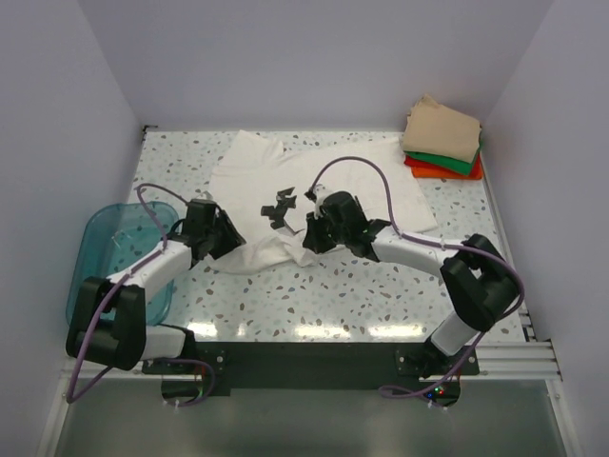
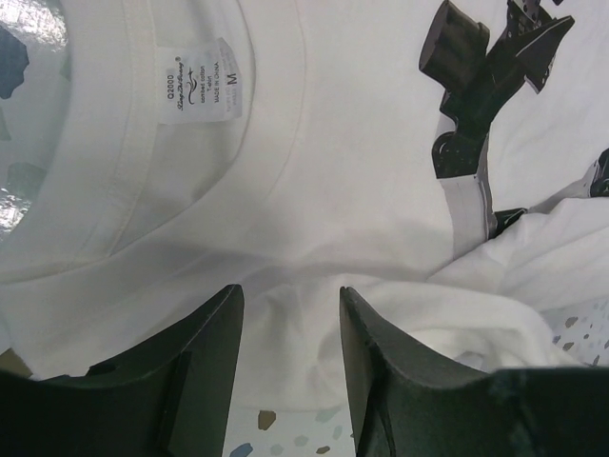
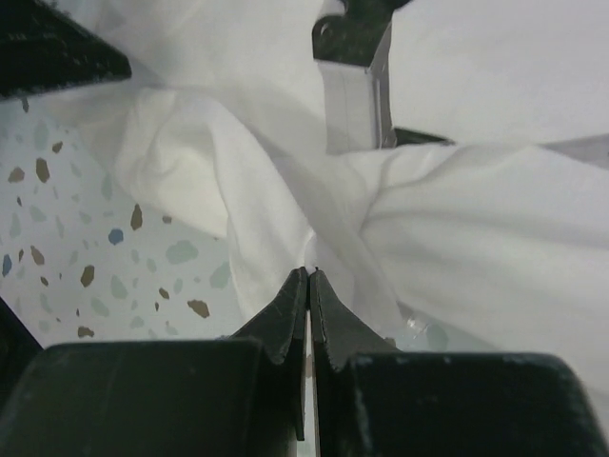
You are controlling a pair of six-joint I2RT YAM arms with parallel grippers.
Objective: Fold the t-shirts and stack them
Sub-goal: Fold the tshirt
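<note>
Shirt [image 1: 362, 190]: white, lay mid table, bunched near the arms.
Done: stack [image 1: 442, 143] of three folded tees sat at 1 o'clock.
To do: fold this one, then stack it.
Pointing: collar [image 2: 124, 181] seemed at 8 o'clock; long way ran about 8 to 2.
Left gripper [image 2: 290, 305]: wide, held nothing.
Right gripper [image 3: 309, 276]: pinched shut on a fold.

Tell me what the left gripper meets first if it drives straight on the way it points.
The white t-shirt: its bunched cloth lies just ahead of the open left gripper, probably almost touching.
</note>
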